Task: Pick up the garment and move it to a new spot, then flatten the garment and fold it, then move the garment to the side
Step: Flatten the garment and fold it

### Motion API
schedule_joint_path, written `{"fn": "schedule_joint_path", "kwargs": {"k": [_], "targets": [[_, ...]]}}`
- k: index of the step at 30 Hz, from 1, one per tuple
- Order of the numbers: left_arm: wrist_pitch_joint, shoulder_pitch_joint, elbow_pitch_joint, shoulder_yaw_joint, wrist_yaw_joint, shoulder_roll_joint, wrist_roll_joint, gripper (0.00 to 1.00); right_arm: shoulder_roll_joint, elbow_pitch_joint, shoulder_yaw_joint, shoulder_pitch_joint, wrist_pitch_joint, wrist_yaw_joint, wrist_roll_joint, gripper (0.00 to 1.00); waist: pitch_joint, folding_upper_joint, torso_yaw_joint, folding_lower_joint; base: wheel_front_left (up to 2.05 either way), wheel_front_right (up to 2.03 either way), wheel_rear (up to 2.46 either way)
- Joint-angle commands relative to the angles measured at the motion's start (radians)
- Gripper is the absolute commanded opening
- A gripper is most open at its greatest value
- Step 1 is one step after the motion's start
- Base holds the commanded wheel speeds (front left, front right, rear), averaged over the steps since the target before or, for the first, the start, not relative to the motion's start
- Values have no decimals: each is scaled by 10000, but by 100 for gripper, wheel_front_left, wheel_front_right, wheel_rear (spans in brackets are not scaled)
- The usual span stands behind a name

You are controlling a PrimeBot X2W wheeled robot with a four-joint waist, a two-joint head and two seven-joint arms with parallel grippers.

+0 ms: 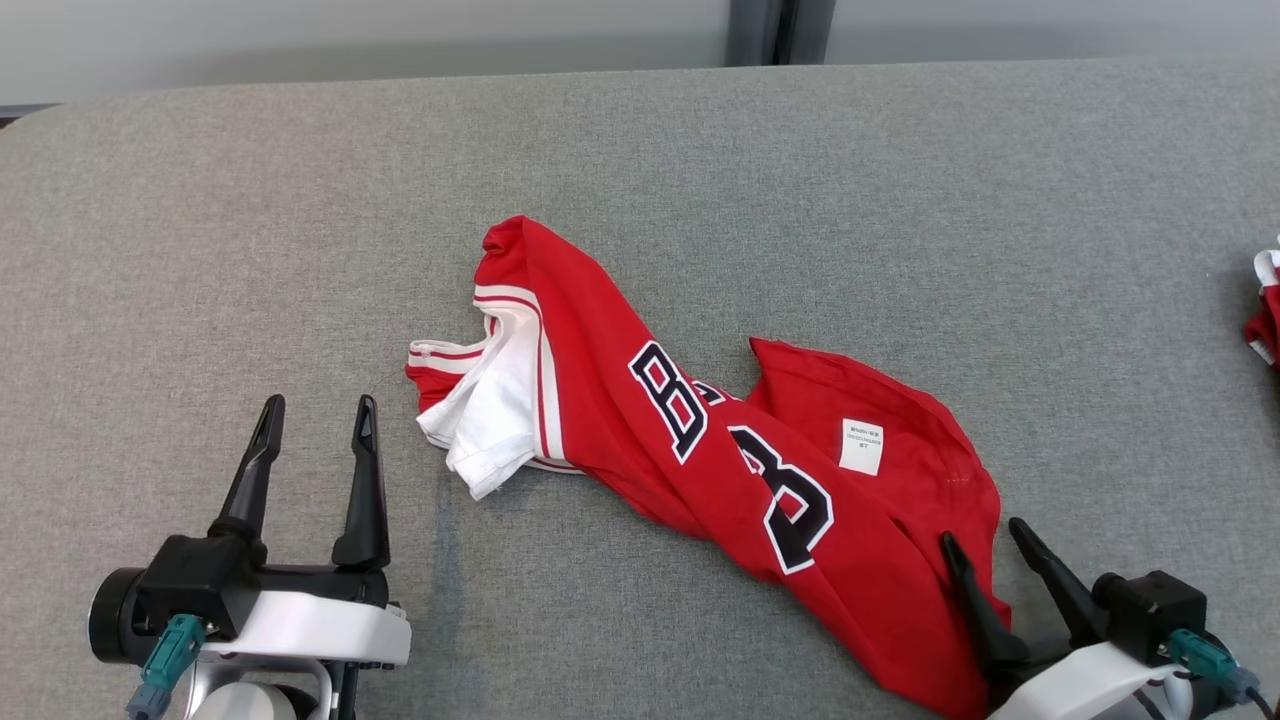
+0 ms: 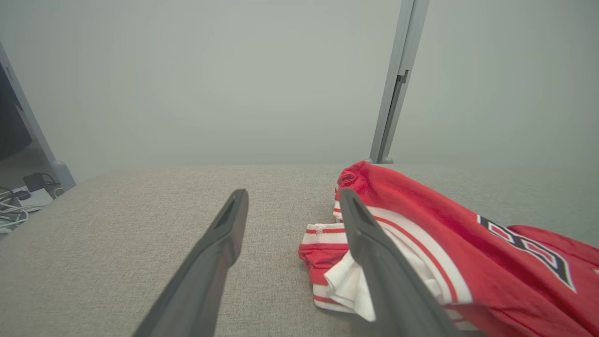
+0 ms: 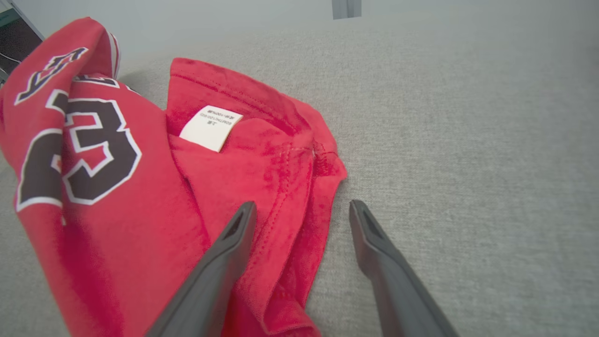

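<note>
Jersey of crumpled red fabric (image 1: pixel 600 400) looks light and limp; pinch bunched hem near right, white sleeve at left. Left gripper (image 1: pixel 319 402), right gripper (image 1: pixel 983 533): spread, empty.

The red garment (image 1: pixel 620 330) bears large black characters edged in white. The upper character (image 1: pixel 668 400) reads like a B or an 8 and is partly lost in a fold; the lower character (image 1: pixel 790 505) reads like a 3 or an 8. A white label (image 1: pixel 861 446) on the garment carries small grey print, too fine to read.
</note>
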Motion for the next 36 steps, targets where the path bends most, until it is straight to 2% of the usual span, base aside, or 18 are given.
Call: {"fn": "schedule_joint_path", "kwargs": {"k": [1, 2, 3, 4, 5, 6, 17, 24, 29, 36], "targets": [[-40, -157, 10, 19, -11, -14, -16, 100, -64, 48, 77, -100, -90, 2, -81, 100, 9, 0, 2, 0, 0, 0, 0], [-52, -166, 17, 19, -9, -17, -18, 100, -47, 43, 122, -136, -114, 2, -88, 100, 12, 0, -2, 0, 0, 0, 0], [-61, -172, 30, 20, -6, -20, -17, 100, -33, 53, 188, -161, -94, 2, -41, 58, 11, 0, -5, 0, 0, 0, 0], [-67, -175, 41, 19, -5, -23, -17, 100, -48, 63, 222, -179, -79, 2, -18, 38, 7, 0, -9, 0, 0, 0, 0], [-78, -178, 45, 15, -8, -31, -18, 100, -50, 70, 261, -188, -84, 2, 15, 8, 1, 0, -10, 0, 0, 0, 0], [-87, -181, 56, 11, -13, -32, -19, 100, -43, 83, 305, -180, -69, 2, 64, 0, -11, 0, -11, 0, 0, 0, 0], [-121, -216, 40, -7, -5, -84, -8, 100, -319, -905, -271, -631, -285, 2, 15, 0, -61, 0, -3, 0, 0, 0, 0], [-144, -465, -18, -58, -103, -118, 22, 100, -552, -1115, -846, -1642, -107, 2, 381, 0, 364, 0, 135, 0, 0, 0, 0], [-162, -843, -5, -148, -212, -197, 67, 100, -703, -653, -1015, -2758, -60, 2, 796, 0, 901, 0, 369, 0, 0, 0, 0], [-177, -1370, 162, -236, -432, -421, 131, 100, -1073, 1150, -751, -4407, -28, 2, 1487, 0, 1517, 0, 721, 0, 0, 0, 0]]}}
